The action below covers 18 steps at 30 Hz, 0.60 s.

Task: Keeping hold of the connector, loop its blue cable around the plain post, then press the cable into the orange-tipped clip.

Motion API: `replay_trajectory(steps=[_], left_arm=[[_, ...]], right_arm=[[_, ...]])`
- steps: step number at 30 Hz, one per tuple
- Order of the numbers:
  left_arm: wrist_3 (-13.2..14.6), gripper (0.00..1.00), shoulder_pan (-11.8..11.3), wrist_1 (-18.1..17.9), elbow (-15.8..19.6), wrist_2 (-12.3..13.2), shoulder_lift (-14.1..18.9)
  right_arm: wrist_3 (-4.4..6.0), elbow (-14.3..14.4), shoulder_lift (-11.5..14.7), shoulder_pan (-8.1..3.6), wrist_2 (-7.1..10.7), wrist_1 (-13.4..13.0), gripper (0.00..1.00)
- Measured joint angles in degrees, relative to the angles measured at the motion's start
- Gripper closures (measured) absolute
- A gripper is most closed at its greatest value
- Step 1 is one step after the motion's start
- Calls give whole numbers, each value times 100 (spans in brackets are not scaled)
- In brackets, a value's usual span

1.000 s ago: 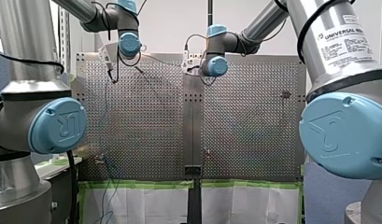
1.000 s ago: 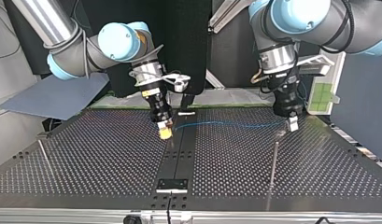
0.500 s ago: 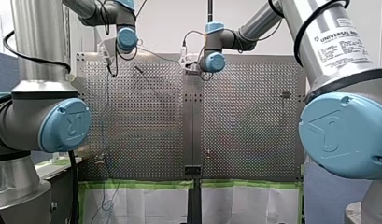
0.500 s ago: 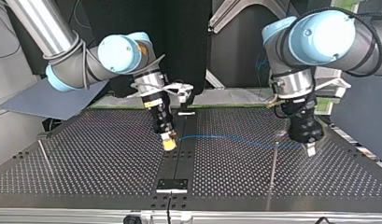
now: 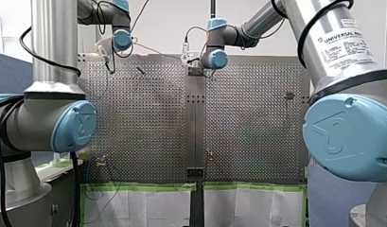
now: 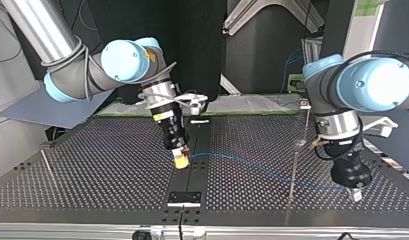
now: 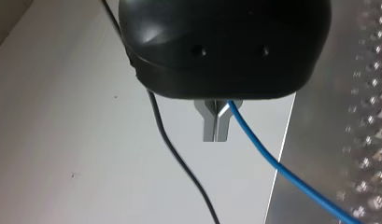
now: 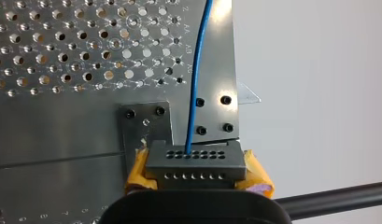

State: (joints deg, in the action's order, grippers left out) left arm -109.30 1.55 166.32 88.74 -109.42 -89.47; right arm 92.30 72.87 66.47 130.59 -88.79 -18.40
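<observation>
Fingers: on the right gripper [image 6: 180, 161] the yellow pads [image 8: 136, 172] pinch the grey connector [image 8: 195, 163]; on the left gripper [image 6: 355, 194] the metal fingers [image 7: 215, 126] are pressed together on the blue cable [image 6: 262, 169]. In the top view, left to right, you've got a thin rod [image 6: 47, 167] near the perforated table [image 6: 102, 170]'s left edge, open plate, the right gripper at the dark centre strip [image 6: 194, 175], then the cable sloping low across to the left gripper near the right edge. It crosses the thin post [image 6: 293, 170]; you can't tell on which side.
</observation>
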Motion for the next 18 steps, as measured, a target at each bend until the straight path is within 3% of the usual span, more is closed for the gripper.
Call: replay_trajectory(steps=[9, 18], left_arm=[[-73, 100, -280, 19, -339, 209, -204], [-82, 100, -296, -15, -172, 236, -352]], right_arm=[[-12, -6, -97, -2, -1, 71, 100], [-26, -8, -201, -10, -22, 113, 100]])
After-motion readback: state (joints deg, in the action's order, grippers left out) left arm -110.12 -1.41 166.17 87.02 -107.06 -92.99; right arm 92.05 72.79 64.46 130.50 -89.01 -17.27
